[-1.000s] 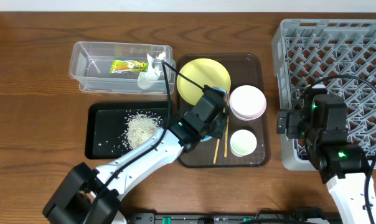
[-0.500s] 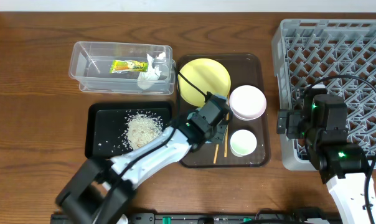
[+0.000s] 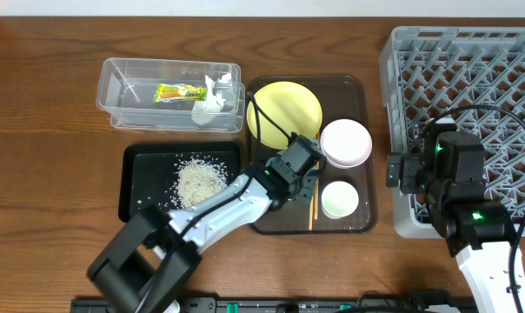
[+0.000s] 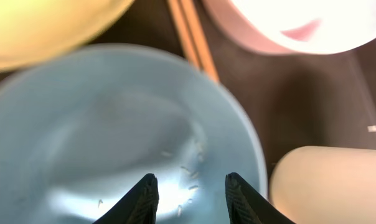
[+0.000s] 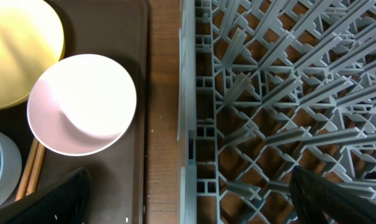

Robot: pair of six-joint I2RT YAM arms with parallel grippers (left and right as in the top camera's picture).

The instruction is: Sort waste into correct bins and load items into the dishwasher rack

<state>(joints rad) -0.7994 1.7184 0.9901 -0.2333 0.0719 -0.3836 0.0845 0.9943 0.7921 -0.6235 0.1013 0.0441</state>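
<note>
Wrapper [image 3: 179, 91] in the clear tub and rice [image 3: 198, 181] on the black tray, the rack [image 3: 480, 78] is sitting empty while the parted left hand [image 4: 189, 180] is hovering over the blue bowl [image 4: 82, 124].

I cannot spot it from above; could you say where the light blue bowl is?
In the left wrist view, the light blue bowl lies below the left end effector, on the brown tray between the yellow plate, chopsticks and white cup.

Smooth, glossy light blue bowl [image 4: 113, 137] lies directly under the left gripper's [image 4: 189, 182] jaws, with matt wooden chopsticks [image 4: 191, 31] just beyond. Ahead of the right gripper's [image 5: 191, 198] jaws are a matt grey plastic dishwasher rack [image 5: 287, 93] and a glossy pale pink bowl [image 5: 82, 102].
</note>
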